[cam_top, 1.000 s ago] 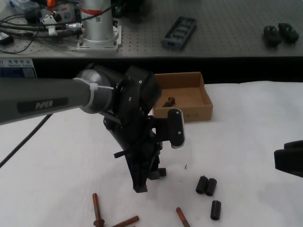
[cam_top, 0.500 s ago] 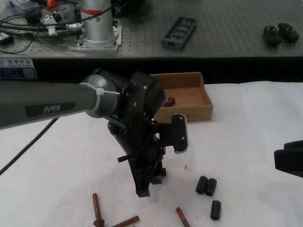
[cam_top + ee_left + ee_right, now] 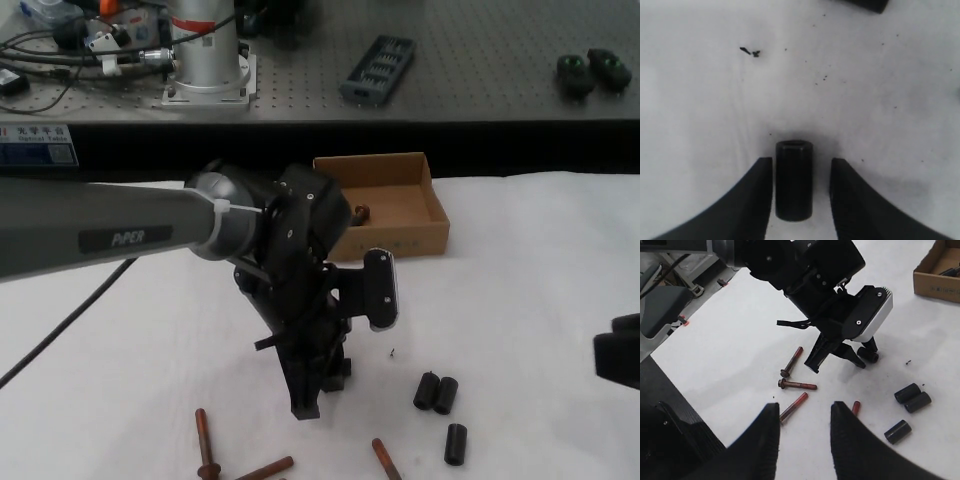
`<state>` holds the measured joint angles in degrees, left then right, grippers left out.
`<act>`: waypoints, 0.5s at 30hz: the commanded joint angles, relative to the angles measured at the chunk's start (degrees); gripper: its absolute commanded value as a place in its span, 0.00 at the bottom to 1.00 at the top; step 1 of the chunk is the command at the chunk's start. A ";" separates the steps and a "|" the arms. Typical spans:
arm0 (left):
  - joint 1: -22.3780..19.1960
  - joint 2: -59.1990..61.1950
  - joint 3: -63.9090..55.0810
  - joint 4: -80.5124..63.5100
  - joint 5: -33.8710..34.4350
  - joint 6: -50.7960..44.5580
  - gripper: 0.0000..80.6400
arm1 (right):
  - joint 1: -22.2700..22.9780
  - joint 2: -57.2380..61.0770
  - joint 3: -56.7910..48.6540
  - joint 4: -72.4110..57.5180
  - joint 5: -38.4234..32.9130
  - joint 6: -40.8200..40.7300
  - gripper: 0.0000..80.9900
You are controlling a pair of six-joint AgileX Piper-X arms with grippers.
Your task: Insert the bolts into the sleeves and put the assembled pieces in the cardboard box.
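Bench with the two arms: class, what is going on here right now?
The left gripper is down at the white cloth, open, its fingers either side of a black sleeve lying there, not yet closed on it. The right gripper hangs open and empty farther off. Loose bolts and three more sleeves lie on the cloth, and the cardboard box holds one piece.

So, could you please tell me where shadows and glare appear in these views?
Left wrist view: a soft dark shadow rings the open end of the sleeve, on the white cloth, inside the open left tool. Right wrist view: a faint broad shadow crosses the cloth by the bolts under the left arm. High view: the wrist camera's pale rim catches light.
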<state>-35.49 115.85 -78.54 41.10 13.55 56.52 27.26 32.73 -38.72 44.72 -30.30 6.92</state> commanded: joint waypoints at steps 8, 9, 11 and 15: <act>-0.22 0.18 -0.05 -1.79 -0.43 -0.94 0.23 | -0.43 -3.14 -0.29 -0.06 0.02 -0.54 0.33; -0.22 0.18 -0.05 -1.79 -0.43 -1.37 0.21 | -0.43 -3.14 -0.29 -0.06 0.02 -0.54 0.33; -0.22 0.18 -0.05 -1.65 -0.43 -2.95 0.18 | -0.43 -3.14 -0.29 -0.06 0.02 -0.54 0.33; -0.22 0.18 -0.05 -0.48 -0.43 -5.67 0.18 | -0.43 -3.14 -0.29 -0.06 0.01 -0.28 0.33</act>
<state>-35.49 115.83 -78.54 40.11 13.44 53.42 27.26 30.11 -38.72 44.72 -30.22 6.92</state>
